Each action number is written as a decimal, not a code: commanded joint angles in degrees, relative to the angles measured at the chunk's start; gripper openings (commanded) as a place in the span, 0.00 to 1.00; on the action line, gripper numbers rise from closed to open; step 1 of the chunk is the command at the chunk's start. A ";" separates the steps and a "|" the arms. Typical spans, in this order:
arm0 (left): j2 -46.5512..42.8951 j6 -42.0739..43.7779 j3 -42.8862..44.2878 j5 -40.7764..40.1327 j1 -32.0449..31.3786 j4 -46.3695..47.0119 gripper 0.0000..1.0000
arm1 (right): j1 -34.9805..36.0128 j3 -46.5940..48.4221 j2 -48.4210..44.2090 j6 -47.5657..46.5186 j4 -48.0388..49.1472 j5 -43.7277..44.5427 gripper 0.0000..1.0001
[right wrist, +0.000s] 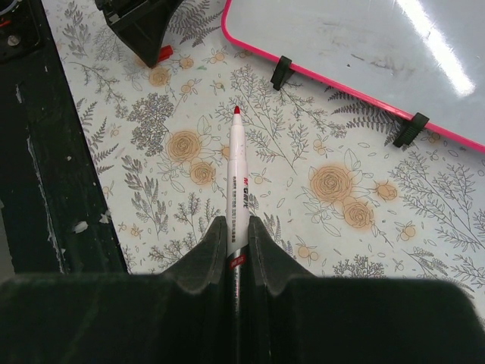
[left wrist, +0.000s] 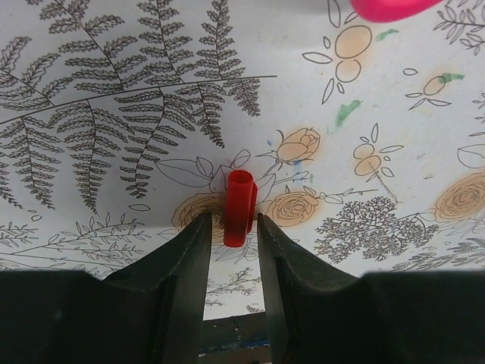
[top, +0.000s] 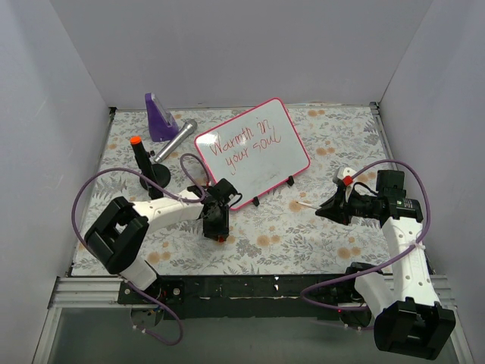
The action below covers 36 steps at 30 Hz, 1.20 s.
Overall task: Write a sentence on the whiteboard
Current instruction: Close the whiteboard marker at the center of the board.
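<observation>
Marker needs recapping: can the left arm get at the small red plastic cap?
Likely yes: the left tool straddles the small red plastic cap on the floral mat, with nothing in between.

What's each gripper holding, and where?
Right gripper: marker, clamped on its barrel, tip free. Left gripper: jaws flank the red cap, low down; whether gripped can't be told.

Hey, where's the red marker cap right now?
The red cap sits on the floral mat between the fingers of the left pincer, left of centre in the top view, near the whiteboard corner.

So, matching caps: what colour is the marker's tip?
Red, clearest on the marker in the right wrist view.
</observation>
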 commanded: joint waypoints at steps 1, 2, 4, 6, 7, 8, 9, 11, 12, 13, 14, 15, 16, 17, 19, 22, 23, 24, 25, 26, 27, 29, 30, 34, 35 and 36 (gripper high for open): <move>1.55 2.23 2.12 -3.50 -0.18 -1.08 0.29 | -0.27 0.38 0.08 -1.03 0.14 -1.78 0.01; 1.73 2.50 2.30 -3.51 -0.18 -1.08 0.29 | -0.27 0.38 0.08 -1.03 0.22 -1.78 0.01; 2.87 2.94 2.65 -4.12 -0.18 -1.43 0.23 | -0.27 0.46 0.34 -1.12 0.05 -1.87 0.01; 3.49 3.64 3.00 -4.03 -0.18 -1.43 0.20 | -0.27 0.46 0.34 -1.29 -0.04 -1.87 0.01; 4.19 3.90 2.91 -3.77 -0.18 -1.43 0.17 | -0.27 0.38 0.35 -1.29 -0.13 -1.87 0.01; 4.45 4.25 2.74 -3.42 -0.18 -1.43 0.16 | -0.27 0.46 0.35 -1.38 -0.13 -1.87 0.01; 4.72 4.95 2.56 -3.07 -0.18 -1.43 0.14 | -0.18 0.46 0.35 -1.38 -0.13 -1.87 0.01; 5.25 5.57 2.13 -1.75 -0.18 -1.78 0.05 | -0.27 0.46 0.35 -1.56 -0.30 -1.87 0.01; 5.16 6.10 1.43 -1.23 -0.18 -1.70 0.03 | -0.27 0.55 0.35 -1.56 -0.21 -1.96 0.01; 4.64 6.28 1.07 -0.44 -0.18 -1.70 0.01 | -0.27 0.55 0.43 -1.56 -0.30 -1.96 0.01; 4.28 6.54 0.72 -0.08 -0.18 -1.35 0.00 | -0.27 0.55 0.61 -1.73 -0.30 -1.96 0.01; 3.85 7.59 0.37 0.01 -0.18 -1.08 0.00 | -0.18 0.55 0.78 -1.99 -0.39 -2.22 0.01; 3.23 8.03 0.10 0.01 -0.36 -0.73 0.00 | -0.27 0.73 0.96 -2.26 -0.82 -2.31 0.01; 1.57 8.91 -0.07 2.10 -0.45 0.31 0.00 | -0.27 0.82 1.40 -2.61 -1.09 -2.48 0.01; -0.54 12.32 0.01 3.26 -1.32 1.81 0.00 | -0.18 1.08 2.19 -3.93 -2.32 -3.01 0.01; -4.41 17.24 0.36 4.49 -2.64 5.41 0.00 | -0.09 2.22 4.91 -7.35 -5.39 -4.59 0.01; -5.20 18.40 0.45 4.67 -3.25 7.42 0.00 | -0.01 2.92 6.57 -8.40 -6.44 -4.94 0.01; -6.52 19.97 0.54 4.58 -3.70 8.40 0.00 | 0.08 3.36 7.37 -10.50 -8.37 -5.56 0.01; -7.05 21.73 0.45 5.02 -4.31 9.37 0.00 | 0.34 3.63 8.16 -11.31 -9.08 -5.74 0.01; -7.75 25.23 0.37 5.37 -5.36 11.55 0.00 | 0.52 4.15 9.73 -12.10 -9.70 -6.00 0.01; -8.89 26.74 0.28 6.24 -5.80 12.71 0.00 | 0.70 4.24 10.36 -12.89 -10.75 -6.35 0.01; -10.21 31.47 -0.25 7.82 -6.77 16.12 0.00 | 1.57 4.68 12.37 -14.65 -11.55 -6.44 0.01; -11.35 32.90 -0.42 9.14 -7.04 17.10 0.00 | 1.93 5.21 13.00 -15.26 -12.51 -6.53 0.01; -13.20 39.40 -0.86 12.91 -7.39 21.06 0.00 | 5.95 6.53 16.33 -16.59 -13.05 -4.86 0.01; -13.56 40.55 -1.74 13.97 -7.30 23.07 0.00 | 7.02 6.70 17.56 -15.72 -12.78 -4.34 0.01; -14.00 43.43 -2.09 15.12 -7.30 23.96 0.00 | 9.03 6.97 18.27 -15.01 -12.17 -3.20 0.01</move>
